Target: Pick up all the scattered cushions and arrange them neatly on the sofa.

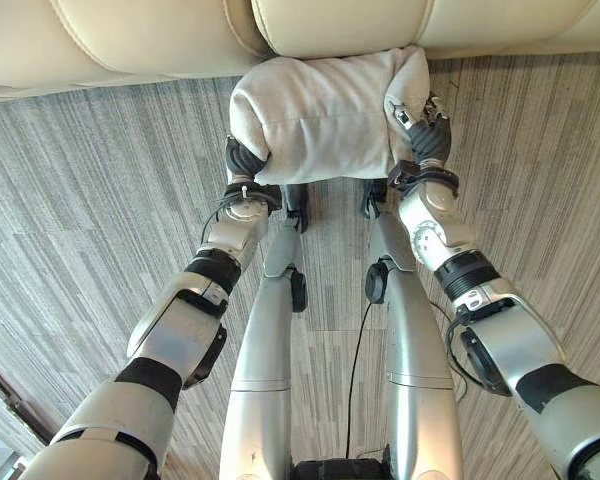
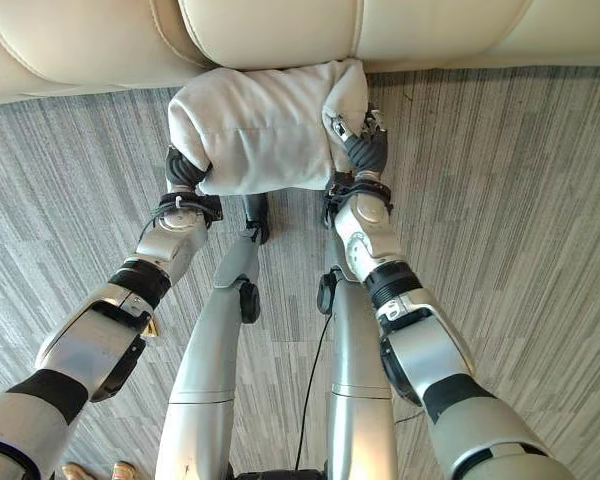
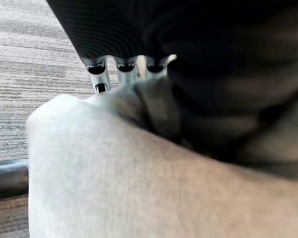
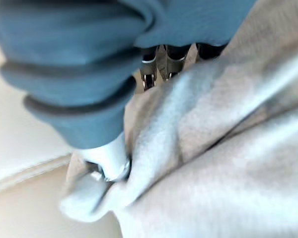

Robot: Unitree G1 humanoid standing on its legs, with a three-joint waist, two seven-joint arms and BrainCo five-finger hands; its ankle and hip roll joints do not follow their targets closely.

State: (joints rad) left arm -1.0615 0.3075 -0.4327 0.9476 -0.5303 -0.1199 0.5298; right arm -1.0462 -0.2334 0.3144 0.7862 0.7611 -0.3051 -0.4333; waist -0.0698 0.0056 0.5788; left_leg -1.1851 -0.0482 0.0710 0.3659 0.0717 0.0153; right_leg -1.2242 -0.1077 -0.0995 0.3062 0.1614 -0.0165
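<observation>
Floor [image 1: 100, 190]: grey carpet with fine streaks in alternating plank-like sections, covering the whole lower field from 3 o'clock round to 9 o'clock. Sofa [image 1: 160, 35]: cream, leather-like, stitched seams, standing on the carpet across 12 o'clock, its front edge spanning from 10 to 2 o'clock; a seam between two seat cushions shows near 12 o'clock. At 7 o'clock, a dark strip [image 1: 5, 395] runs diagonally along the carpet's edge; what it is cannot be told.
</observation>
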